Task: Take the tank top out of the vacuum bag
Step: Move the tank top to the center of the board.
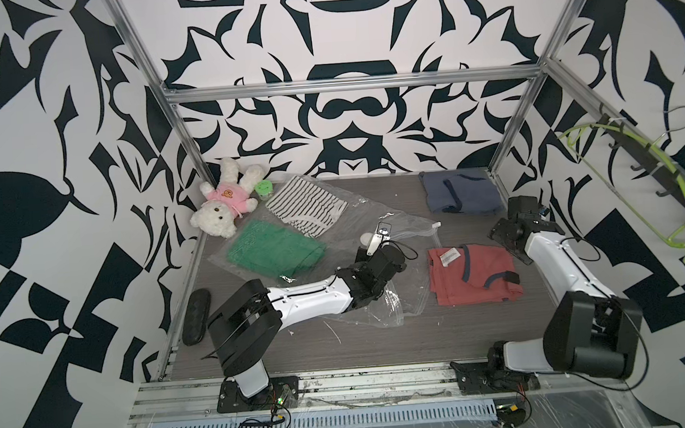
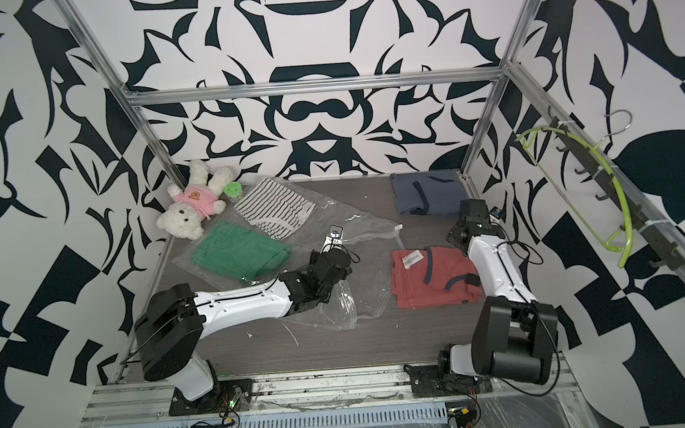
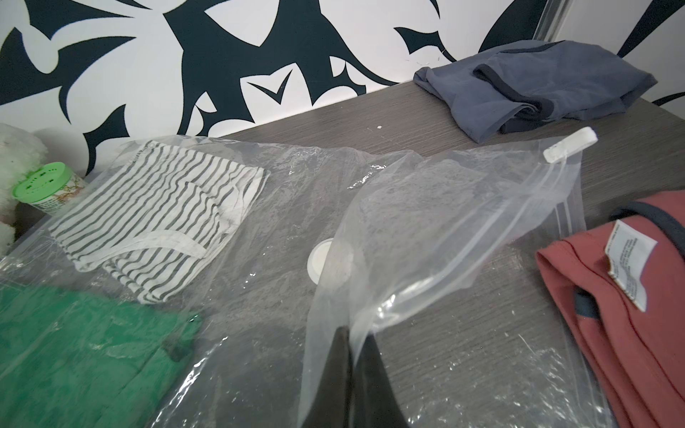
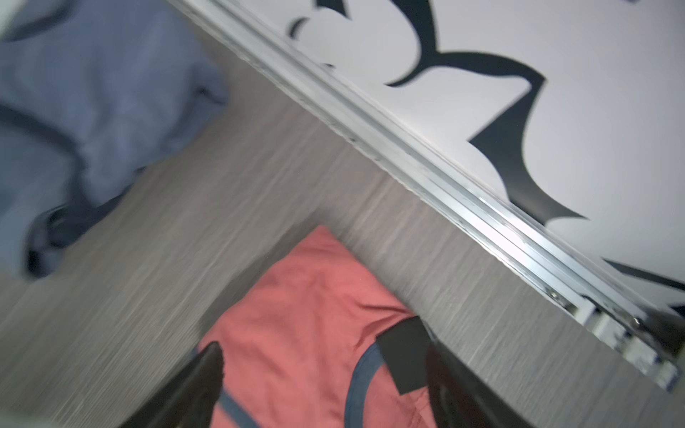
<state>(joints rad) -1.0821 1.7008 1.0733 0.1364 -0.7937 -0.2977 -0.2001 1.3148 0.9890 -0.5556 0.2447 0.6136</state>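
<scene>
The vacuum bag (image 1: 398, 224), clear and crinkly, is spread across the table's middle with its round white valve (image 3: 318, 261) showing. My left gripper (image 3: 352, 335) is shut on a raised fold of the bag's plastic near the zip edge; in both top views its fingers (image 1: 379, 237) stand by the valve. A red tank top (image 1: 475, 276) with navy trim and a white label lies flat on the bare table, right of the bag and outside it. My right gripper (image 4: 326, 367) hangs open just above the tank top's back right corner, nothing between its fingers.
A green garment (image 1: 273, 247) and a striped one (image 1: 303, 205) lie inside the bag's left part. A blue top (image 1: 460, 193) sits at the back right. A teddy (image 1: 222, 206), a green-lidded jar (image 1: 265, 188) and a black pad (image 1: 195, 315) line the left side.
</scene>
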